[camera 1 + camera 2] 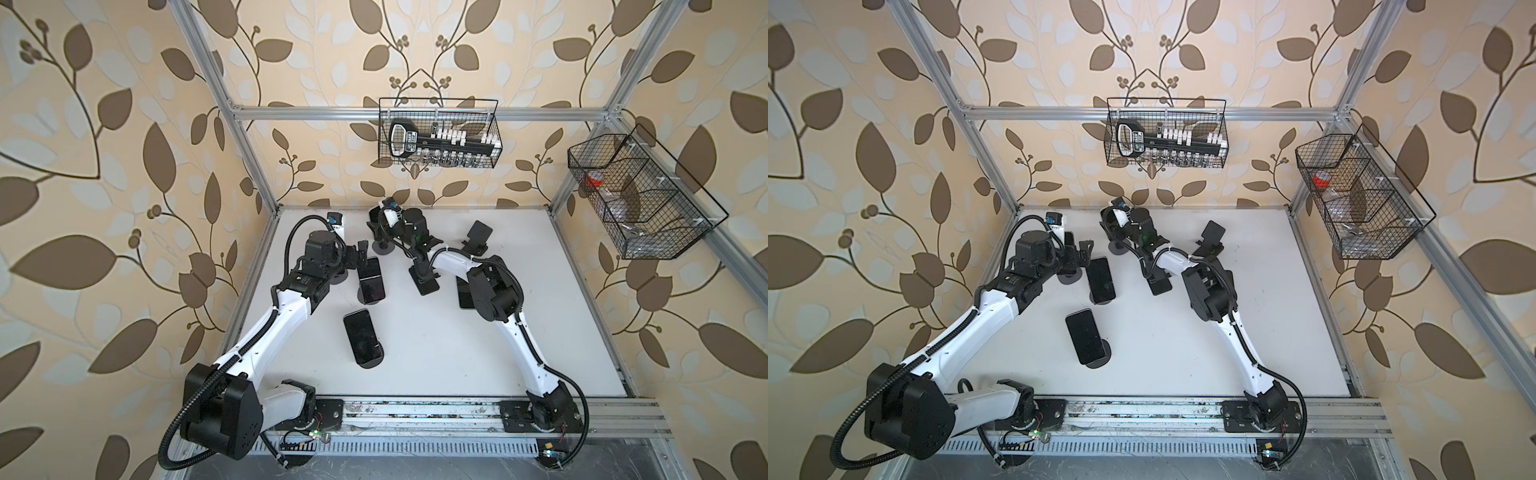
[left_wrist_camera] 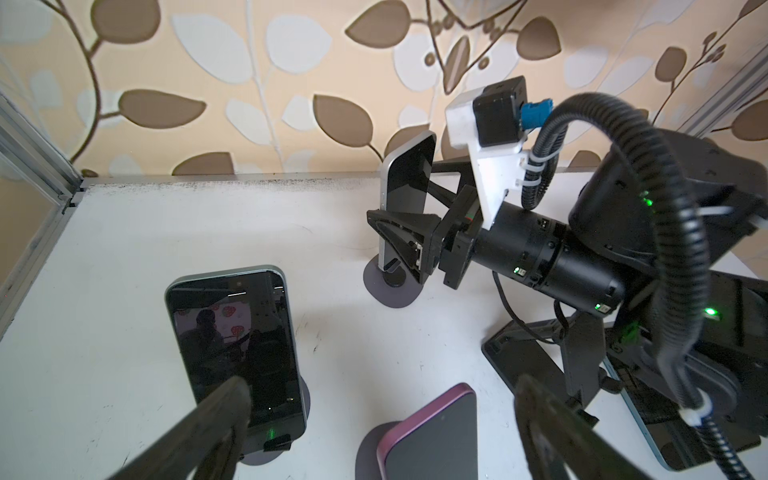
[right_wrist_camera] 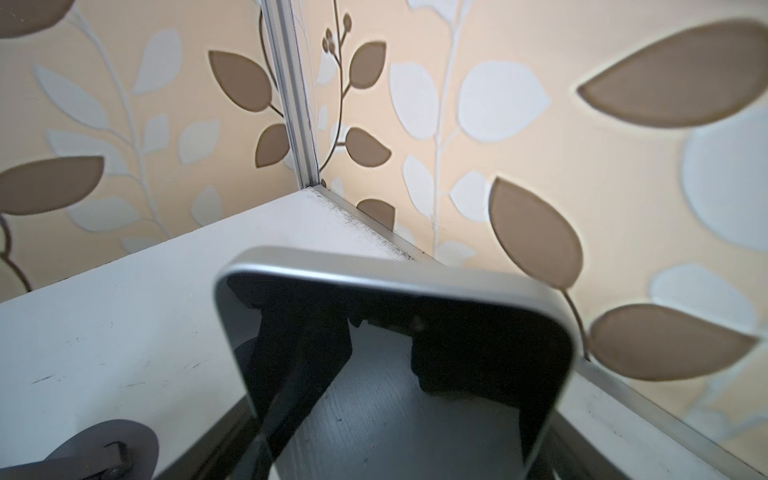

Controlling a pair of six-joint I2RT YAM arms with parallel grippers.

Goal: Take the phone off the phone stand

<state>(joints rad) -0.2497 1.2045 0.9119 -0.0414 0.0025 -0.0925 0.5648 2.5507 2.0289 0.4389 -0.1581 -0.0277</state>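
The right arm [image 1: 453, 259] reaches across the middle of the desk [image 1: 436, 353] toward its far edge, elbow raised, forearm sloping down and wrist turned toward the back wall. Its fingers [image 2: 399, 239] straddle the lower half of the silver phone [image 2: 409, 183], one crossing its near side and the other behind it. Whether they press on the phone or only bracket it cannot be told. The silver phone stands upright in its phone stand [image 2: 390, 289], whose round base rests on the desk close to the back wall. In the right wrist view the phone's top edge fills the lower middle.

The left arm [image 1: 286, 307] is bent over the left part of the desk. Its fingers [image 2: 224, 407] are spread wide and hold nothing. In the left wrist view a purple-edged phone [image 2: 432, 432] on a round base shows between them, and a green-edged phone [image 2: 237, 353] leans on its own stand beside it.

Nearer the front, another phone [image 1: 363, 336] leans on a stand. An empty folding stand [image 1: 476, 237] sits to the right of the right arm, and a second empty stand [image 1: 424, 282] lies under its forearm. A wire basket [image 1: 440, 133] hangs on the back rail.
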